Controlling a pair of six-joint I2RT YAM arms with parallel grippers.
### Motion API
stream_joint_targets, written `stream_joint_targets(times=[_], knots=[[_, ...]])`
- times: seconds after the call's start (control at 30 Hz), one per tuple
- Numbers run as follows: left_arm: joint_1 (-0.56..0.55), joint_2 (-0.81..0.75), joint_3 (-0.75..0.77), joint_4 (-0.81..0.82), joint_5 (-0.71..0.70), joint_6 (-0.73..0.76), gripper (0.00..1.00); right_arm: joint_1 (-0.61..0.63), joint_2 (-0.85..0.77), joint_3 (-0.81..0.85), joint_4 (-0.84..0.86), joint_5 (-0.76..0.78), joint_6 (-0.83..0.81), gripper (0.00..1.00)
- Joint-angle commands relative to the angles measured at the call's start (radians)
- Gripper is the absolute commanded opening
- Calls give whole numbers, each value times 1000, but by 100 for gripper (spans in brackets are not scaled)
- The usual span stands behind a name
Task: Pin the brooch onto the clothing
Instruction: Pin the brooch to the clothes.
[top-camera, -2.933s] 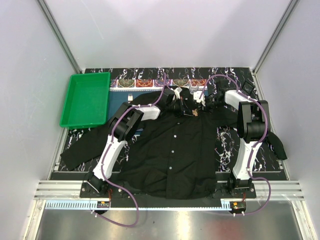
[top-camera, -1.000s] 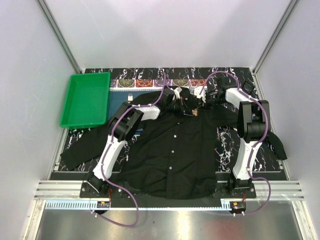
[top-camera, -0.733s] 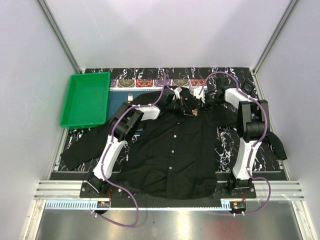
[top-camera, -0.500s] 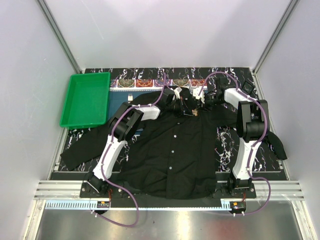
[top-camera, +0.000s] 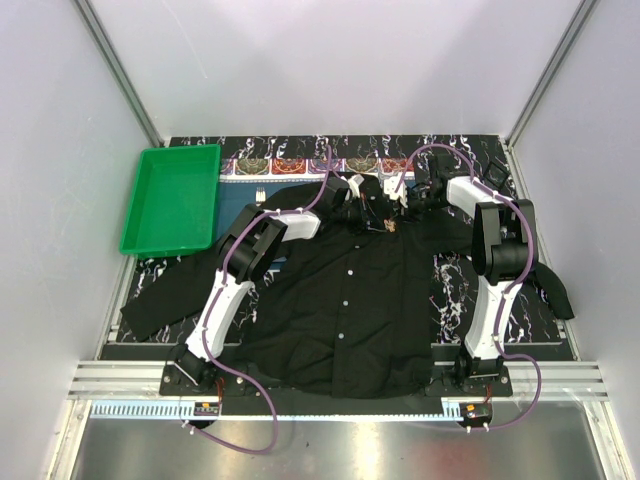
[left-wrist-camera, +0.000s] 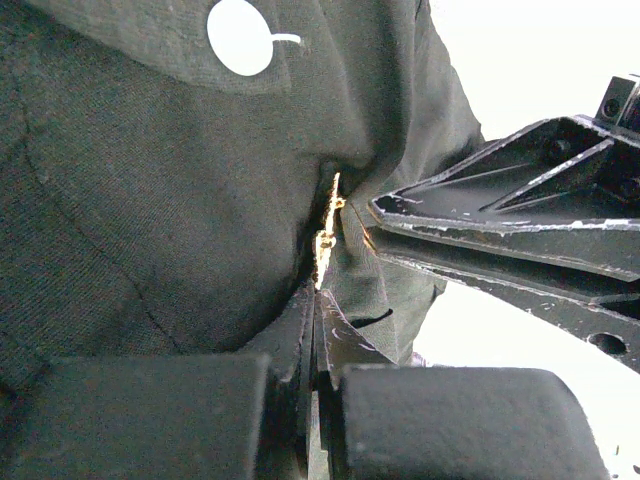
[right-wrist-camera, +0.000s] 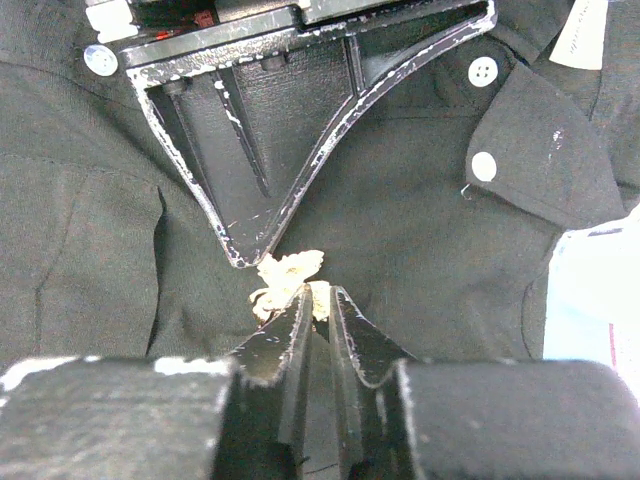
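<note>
gold brooch lies on the black shirt high on the chest, just below the collar, with both grippers crowded over it. the right gripper has its fingers drawn narrow, and they stand slightly apart at the lower edge of the brooch, not closed on it. the left gripper is closed tight, its tips pinching the edge of the brooch. whether a fold of shirt is caught between those fingers i cannot tell. from the left wrist the brooch shows edge-on, standing up out of a crease.

judging from this, the pin is being worked into the cloth and is not clearly fastened yet. the hold on the brooch is thin and near its rim, so a small twist could flip it out of the fingers and drop it into the folds, where it would be hard to find against the dark cloth. the two sets of fingertips are almost touching, so any sideways nudge could knock them together. if the cloth slackens, the pin may only skate over the surface and not bite.
</note>
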Motion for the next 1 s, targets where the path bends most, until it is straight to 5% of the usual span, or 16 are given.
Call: stream_joint_targets(times=[0.0,0.97], knots=[[2,6,19,45,21,-15,0,9,7,4,-11,-15,-22,16],[2,6,14,50,23,-18,0,3,10,-19,-22,23,-39,15]])
